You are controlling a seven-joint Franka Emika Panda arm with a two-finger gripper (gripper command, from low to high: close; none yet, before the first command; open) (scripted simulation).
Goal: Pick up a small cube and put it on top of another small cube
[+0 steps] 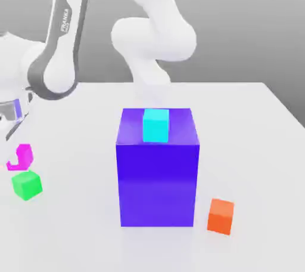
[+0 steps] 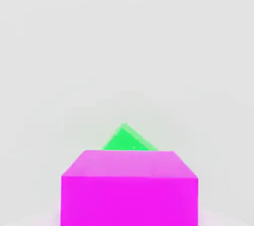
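Here the magenta cube (image 1: 22,156) hangs just above the green cube (image 1: 27,185).

In the exterior view, the end effector (image 1: 13,123) is cut off by the picture's left edge, so I cannot tell how its fingers stand. The magenta cube (image 1: 21,157) is partly covered there; only a hooked part of it shows, just above the green cube (image 1: 27,185). Whether the two cubes touch cannot be told. The arm (image 1: 62,44) runs out of the picture at the top. In the hand view, the magenta cube (image 2: 129,188) is cut by the lower edge, and it hides most of the green cube (image 2: 129,140), of which only one corner shows behind it.
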